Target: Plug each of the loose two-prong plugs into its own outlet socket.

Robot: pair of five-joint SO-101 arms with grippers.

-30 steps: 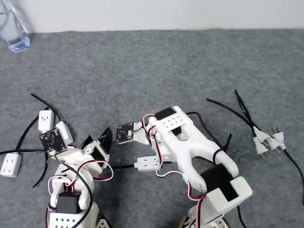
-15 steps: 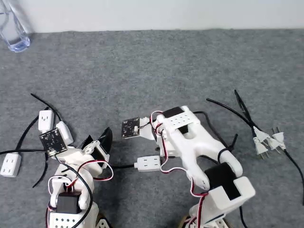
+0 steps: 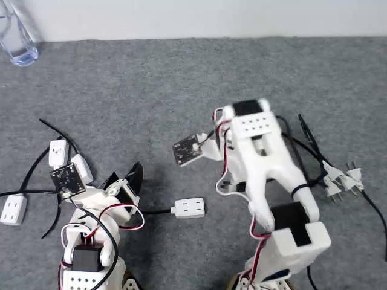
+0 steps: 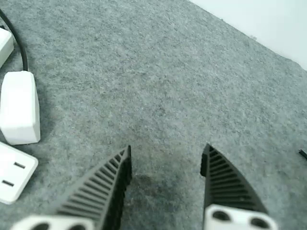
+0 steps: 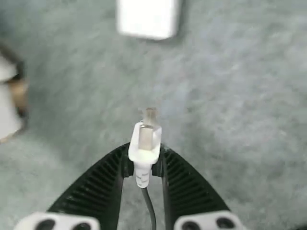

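Right hand (image 5: 143, 160) with plug (image 5: 144, 140), farther right

White plug (image 5: 144, 138), black ribbed gripper (image 5: 144, 157), grey table (image 5: 240, 96).

surface (image 3: 181, 78): grey felt, matt, fuzzy | plug (image 5: 144, 142): smooth white plastic (dull metal prongs) | left tool (image 4: 168, 148): black ribbed matt plastic

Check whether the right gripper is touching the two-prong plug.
Touching. The right wrist view shows the two-prong plug pinched in the right gripper, with both black fingers pressed against its white body and its prongs pointing outward.
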